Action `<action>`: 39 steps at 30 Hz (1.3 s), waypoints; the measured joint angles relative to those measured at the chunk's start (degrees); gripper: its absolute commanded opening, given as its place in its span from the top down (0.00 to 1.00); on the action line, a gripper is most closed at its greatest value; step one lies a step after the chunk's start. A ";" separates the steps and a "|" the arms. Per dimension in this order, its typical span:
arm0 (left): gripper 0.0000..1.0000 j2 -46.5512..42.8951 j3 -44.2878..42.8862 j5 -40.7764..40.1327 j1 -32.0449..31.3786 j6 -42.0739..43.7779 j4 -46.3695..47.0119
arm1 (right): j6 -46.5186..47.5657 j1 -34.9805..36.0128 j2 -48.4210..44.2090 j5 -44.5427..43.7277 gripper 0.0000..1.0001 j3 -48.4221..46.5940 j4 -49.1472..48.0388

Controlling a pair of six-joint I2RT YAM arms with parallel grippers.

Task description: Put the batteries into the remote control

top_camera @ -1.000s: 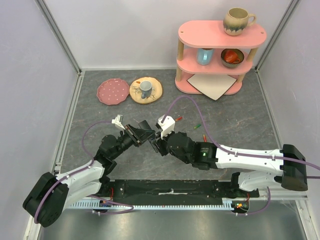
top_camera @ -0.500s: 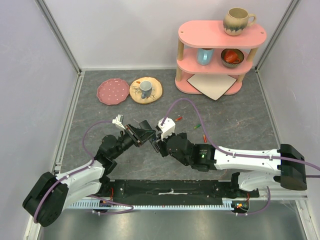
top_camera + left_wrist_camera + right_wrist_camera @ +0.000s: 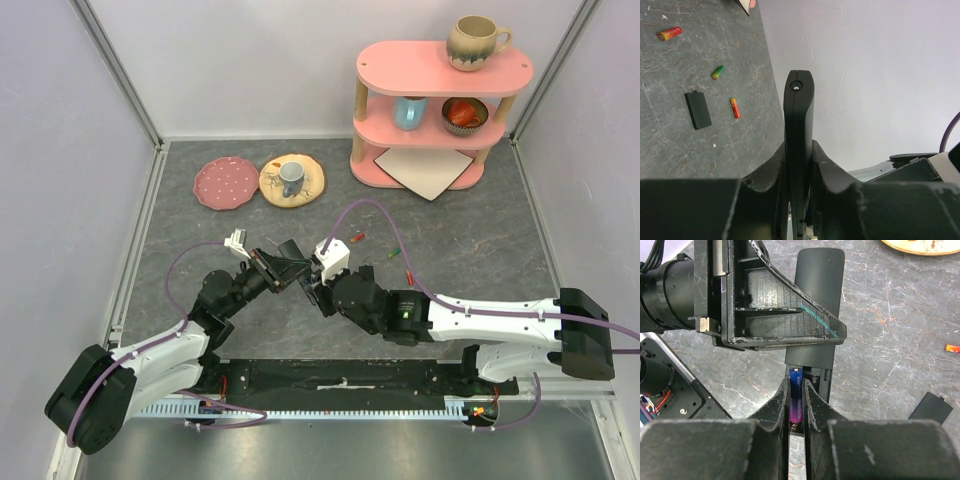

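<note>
Now L hand [image 3: 799,152], 1 remote [image 3: 799,107]; R hand [image 3: 796,386], 1 batt [image 3: 796,410]; 3 batts [image 3: 669,33] [image 3: 717,72] [image 3: 735,108] loose

Overhead view down onto table [image 3: 480,240], two close wrist views sharing remote control [image 3: 820,270]

remote [image 3: 799,115] btm hidden, blue battery [image 3: 796,395] lower end obscured

No readable text, brand or number anywhere; print on batteries [image 3: 669,33] too small.
</note>
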State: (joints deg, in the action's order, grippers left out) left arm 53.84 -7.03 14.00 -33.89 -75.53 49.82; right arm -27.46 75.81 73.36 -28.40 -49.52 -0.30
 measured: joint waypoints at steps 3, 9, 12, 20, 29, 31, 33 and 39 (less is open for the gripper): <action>0.98 -0.13 0.00 -0.04 0.00 0.07 -0.02 | -0.63 0.48 -0.02 0.00 1.00 0.00 0.76; 0.98 -0.79 0.46 -0.48 -0.44 0.61 0.13 | -4.02 0.81 0.26 -0.04 1.00 -1.14 3.63; 0.98 -1.66 1.29 -1.46 -0.76 1.49 0.79 | -5.66 0.85 1.01 0.00 1.00 -2.21 5.25; 0.98 -4.24 2.82 -3.85 -1.51 4.44 0.72 | -8.33 0.94 3.28 -0.02 1.00 -4.22 7.43; 0.98 -5.57 3.30 -4.59 -1.62 5.92 -0.04 | -9.64 0.96 4.33 -0.04 1.00 -4.81 8.07; 0.98 -5.70 3.30 -4.61 -1.62 6.01 -0.26 | -9.97 0.96 4.37 -0.07 1.00 -4.81 8.11; 0.98 -5.75 3.30 -4.66 -1.66 6.03 -0.37 | -10.21 0.96 4.39 -0.09 1.00 -4.81 8.13; 0.98 -5.64 3.30 -4.68 -1.66 6.01 -0.50 | -10.71 0.98 4.66 -0.48 0.93 -4.79 8.13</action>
State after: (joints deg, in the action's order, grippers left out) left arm 48.21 -3.73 9.32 -35.55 -69.52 49.32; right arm -38.17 76.79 78.02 -28.88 -54.30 7.84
